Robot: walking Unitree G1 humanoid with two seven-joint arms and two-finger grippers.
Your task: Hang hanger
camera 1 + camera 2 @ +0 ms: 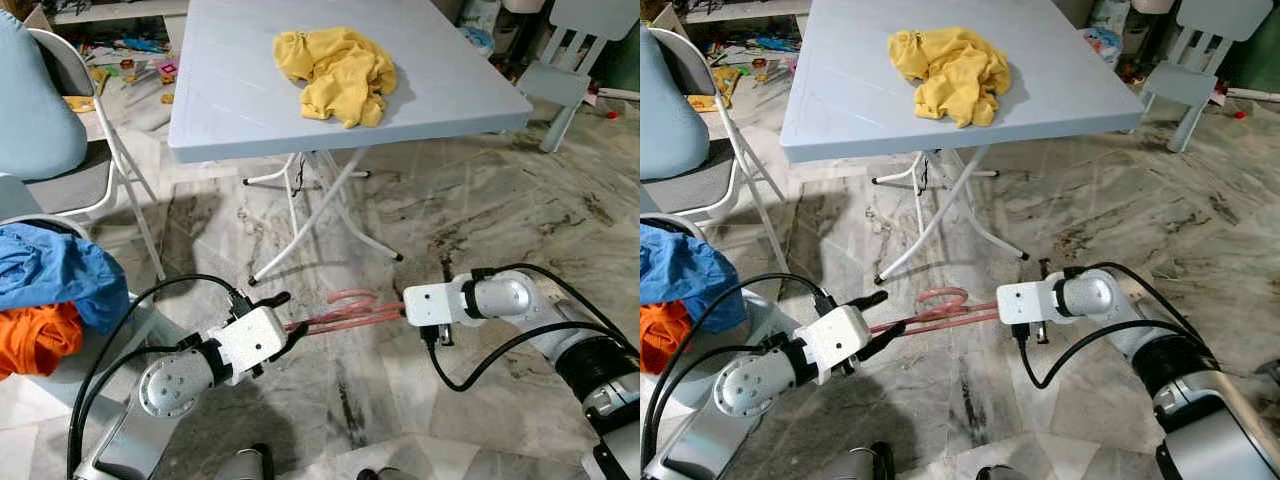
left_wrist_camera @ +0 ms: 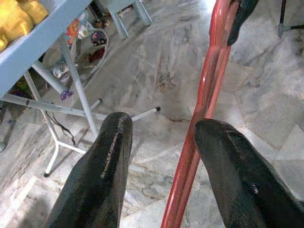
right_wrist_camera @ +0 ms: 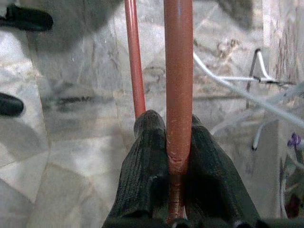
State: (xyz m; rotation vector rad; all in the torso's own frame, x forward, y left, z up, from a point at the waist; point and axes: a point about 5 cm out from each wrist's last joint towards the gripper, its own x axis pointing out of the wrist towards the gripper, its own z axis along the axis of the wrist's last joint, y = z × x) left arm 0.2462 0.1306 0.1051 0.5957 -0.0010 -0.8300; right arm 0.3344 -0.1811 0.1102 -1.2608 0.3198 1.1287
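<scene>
Big pale blue folding table (image 1: pixel 230 90) stood ahead on grey marble floor (image 1: pixel 480 210), crumpled yellow cloth (image 1: pixel 335 72) on top. Thin red plastic hanger (image 1: pixel 345 312) hung low over floor, between both arms. Right gripper (image 3: pixel 178 142) pinched one hanger end tight. Left gripper (image 2: pixel 161 142) was spread wide, other hanger end between its fingers (image 2: pixel 107 161), not squeezed. Worry: only one side held, so hanger could tip or slip down. No rail seen for hanging.
</scene>
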